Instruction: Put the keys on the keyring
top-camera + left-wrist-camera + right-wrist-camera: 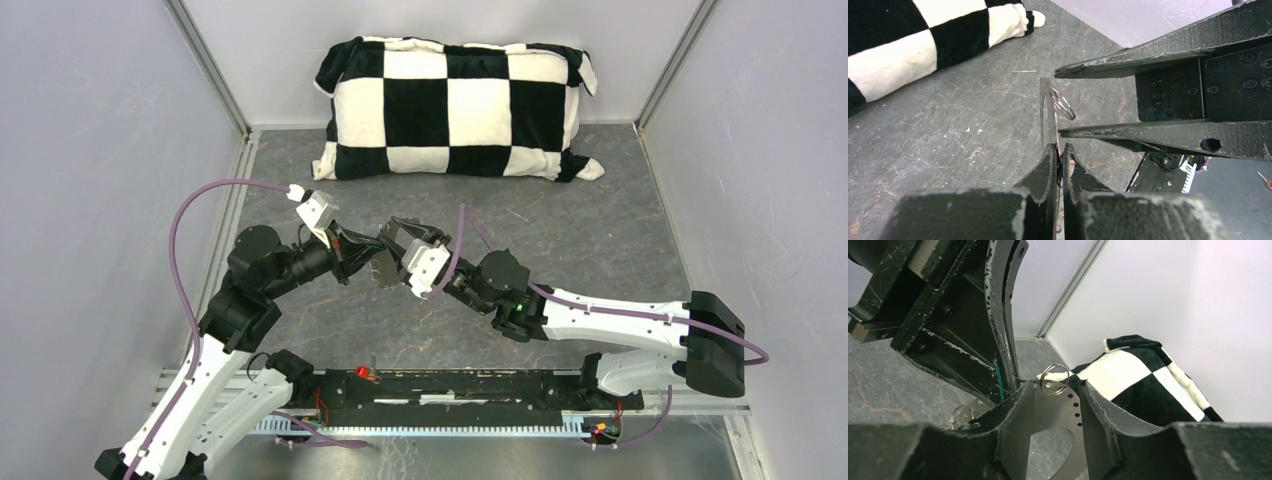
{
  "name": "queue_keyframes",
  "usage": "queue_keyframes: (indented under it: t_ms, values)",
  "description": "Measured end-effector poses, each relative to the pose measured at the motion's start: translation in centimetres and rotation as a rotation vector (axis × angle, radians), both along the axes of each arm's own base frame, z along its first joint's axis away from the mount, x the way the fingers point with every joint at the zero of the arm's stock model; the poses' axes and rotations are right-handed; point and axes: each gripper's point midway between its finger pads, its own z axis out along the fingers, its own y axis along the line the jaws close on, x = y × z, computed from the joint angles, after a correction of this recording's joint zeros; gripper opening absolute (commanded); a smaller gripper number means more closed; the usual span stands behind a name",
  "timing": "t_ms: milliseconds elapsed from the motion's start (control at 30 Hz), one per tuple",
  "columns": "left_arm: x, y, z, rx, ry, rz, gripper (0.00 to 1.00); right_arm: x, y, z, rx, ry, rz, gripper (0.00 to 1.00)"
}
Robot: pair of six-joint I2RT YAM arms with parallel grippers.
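Pinching the keyring (1045,115) by one edge, the left gripper (1059,151) has its jaws shut tight on the thin grey metal. It holds the piece upright above the surface (600,230), near the middle of the workspace. From the right wrist the keyring shows as a flat grey plate with a row of small holes along one edge and a large cut-out. A small wire ring (1054,380) is threaded through a hole near its top. The right gripper (1057,387) meets it from the opposite side with jaws parted, one finger (1148,57) on each side of that small ring. Whether those fingers touch the metal I cannot tell. A black-and-white checked pillow (455,105) lies against the far wall.
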Motion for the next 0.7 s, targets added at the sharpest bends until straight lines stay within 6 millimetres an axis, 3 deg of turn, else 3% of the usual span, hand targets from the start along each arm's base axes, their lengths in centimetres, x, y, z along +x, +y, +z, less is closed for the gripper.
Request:
queue_keyframes:
  t_ms: [433,700]
  values:
    - [0.2,0.3,0.1,-0.002,-0.006,0.023,0.02,0.2,0.9,0.4,0.027,-0.01,0.004,0.38]
    - [0.2,0.5,0.3,-0.006,-0.014,0.029,0.02,0.2,1.1,0.5,0.04,-0.012,0.003,0.21]
